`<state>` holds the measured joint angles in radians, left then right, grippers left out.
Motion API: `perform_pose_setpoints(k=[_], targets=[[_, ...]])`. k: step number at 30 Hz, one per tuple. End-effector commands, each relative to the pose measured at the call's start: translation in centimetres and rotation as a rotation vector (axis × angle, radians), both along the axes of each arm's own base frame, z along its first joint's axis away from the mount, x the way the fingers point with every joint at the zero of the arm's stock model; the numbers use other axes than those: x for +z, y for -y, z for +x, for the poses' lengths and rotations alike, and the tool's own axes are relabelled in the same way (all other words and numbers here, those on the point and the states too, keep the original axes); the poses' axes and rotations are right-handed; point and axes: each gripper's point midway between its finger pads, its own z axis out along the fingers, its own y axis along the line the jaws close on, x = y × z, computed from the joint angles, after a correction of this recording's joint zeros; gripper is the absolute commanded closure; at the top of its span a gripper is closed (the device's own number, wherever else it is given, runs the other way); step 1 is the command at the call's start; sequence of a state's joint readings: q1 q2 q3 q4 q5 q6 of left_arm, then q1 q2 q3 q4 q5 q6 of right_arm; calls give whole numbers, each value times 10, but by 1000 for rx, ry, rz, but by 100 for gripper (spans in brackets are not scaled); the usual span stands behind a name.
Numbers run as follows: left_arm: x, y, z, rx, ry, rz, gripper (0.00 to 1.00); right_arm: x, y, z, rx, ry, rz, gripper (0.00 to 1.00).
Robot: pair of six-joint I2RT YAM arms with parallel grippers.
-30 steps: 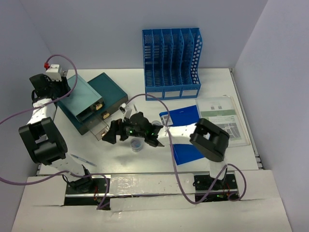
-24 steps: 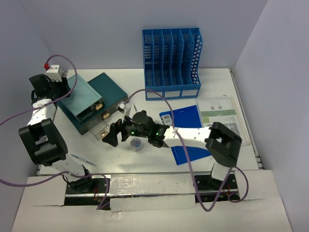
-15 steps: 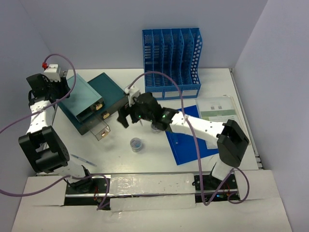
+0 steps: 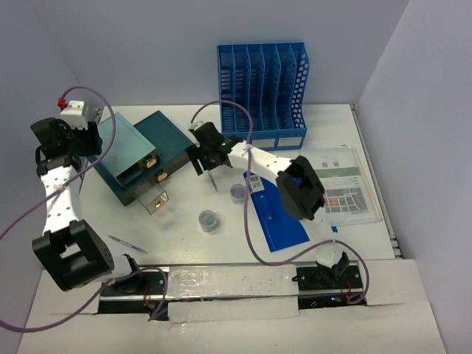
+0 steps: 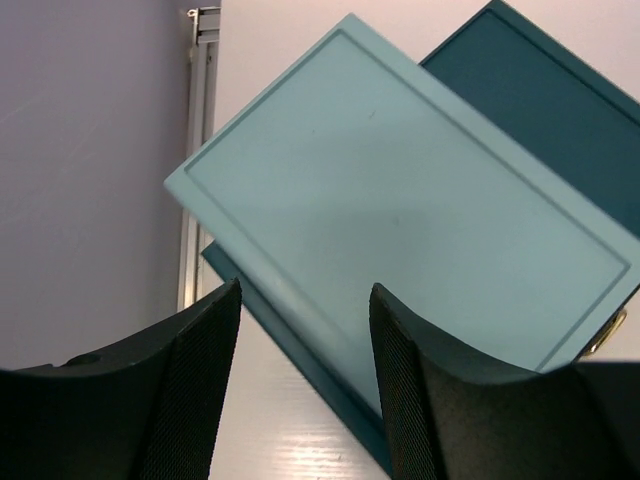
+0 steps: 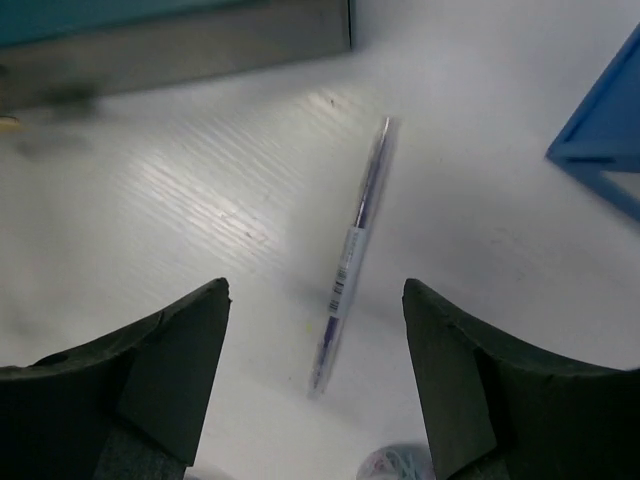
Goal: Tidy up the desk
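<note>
The counter (image 4: 184, 240), white and walled in lavender, fills the top view and carries everything. Nearest the arm bases lie a slim pen (image 4: 122, 243), a small round tub (image 4: 209, 220) and a blue folder (image 4: 284, 221). A second tub (image 4: 237, 192) sits a little further back.

Beyond these, a clear pen (image 6: 352, 255) lies flat on bare counter, and the right claw (image 6: 315, 290) hovers over it. Its fingers are spread on either side of the barrel, pinching nothing. The right arm stretches far across toward the left, wrist turned down.

The step in hand looks like picking up this pen. The next move calls for lowering until the fingers straddle the barrel, then closing across it.

At the left edge the left arm stands tall. The left claw (image 5: 305, 300) is spread and empty above the pale teal box (image 5: 400, 200), which rests on a darker one (image 5: 540, 90). A blue file rack (image 4: 262, 96) stands furthest back.
</note>
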<state>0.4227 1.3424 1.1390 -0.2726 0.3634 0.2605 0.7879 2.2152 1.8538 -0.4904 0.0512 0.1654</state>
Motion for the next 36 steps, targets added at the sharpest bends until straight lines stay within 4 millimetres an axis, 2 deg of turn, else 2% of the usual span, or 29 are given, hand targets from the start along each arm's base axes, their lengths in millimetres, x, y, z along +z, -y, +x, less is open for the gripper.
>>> perform_pose_setpoints(k=[1,4,7,8,9,10,11,12,13,17,18,19,21,24,26,28,30,31,34,35,36], targets=[[-8,-19,-30,40,-19,33,39,-19,12,1,-24,-93,-86,24],[-18,-29,-45,49,-42,4,39,-39,17,-3,-30,-130,-126,27],[-28,-37,-58,66,-58,-29,39,-54,20,-10,-19,-170,-140,45],[-31,-37,-61,65,-59,-38,40,-58,19,-14,-12,-187,-138,55],[-33,-36,-62,62,-61,-44,40,-60,19,-15,-16,-193,-140,56],[-33,-37,-64,73,-57,-46,40,-62,23,-16,-26,-195,-145,73],[-37,-37,-66,73,-64,-51,40,-62,23,-16,-31,-196,-143,82],[-40,-36,-68,78,-68,-51,40,-59,26,-15,-41,-180,-149,96],[-41,-36,-70,78,-70,-51,40,-55,28,-14,-48,-166,-148,100],[-44,-26,-74,52,-83,-78,39,-12,30,-1,-81,-59,-112,100],[-44,-25,-74,49,-84,-82,39,6,27,3,-85,-20,-84,100],[-45,-25,-75,51,-86,-86,40,34,24,7,-89,37,-47,100],[-44,-24,-77,54,-84,-80,40,71,16,13,-90,140,6,100],[-42,-24,-79,59,-79,-68,40,154,-17,-1,-17,342,139,100],[-43,-24,-81,60,-80,-62,39,188,-38,-16,50,431,193,100],[-46,-23,-82,57,-86,-62,39,223,-72,-42,137,507,288,100],[-51,-22,-83,54,-99,-68,39,237,-101,-62,224,522,358,100],[-54,-22,-84,54,-110,-70,40,237,-113,-71,287,518,373,100],[-60,-22,-87,54,-126,-67,40,240,-141,-79,317,460,402,100],[-63,-22,-88,54,-132,-67,40,212,-154,-78,326,418,366,100],[-66,-21,-89,53,-137,-69,40,220,-155,-80,326,416,376,100]])
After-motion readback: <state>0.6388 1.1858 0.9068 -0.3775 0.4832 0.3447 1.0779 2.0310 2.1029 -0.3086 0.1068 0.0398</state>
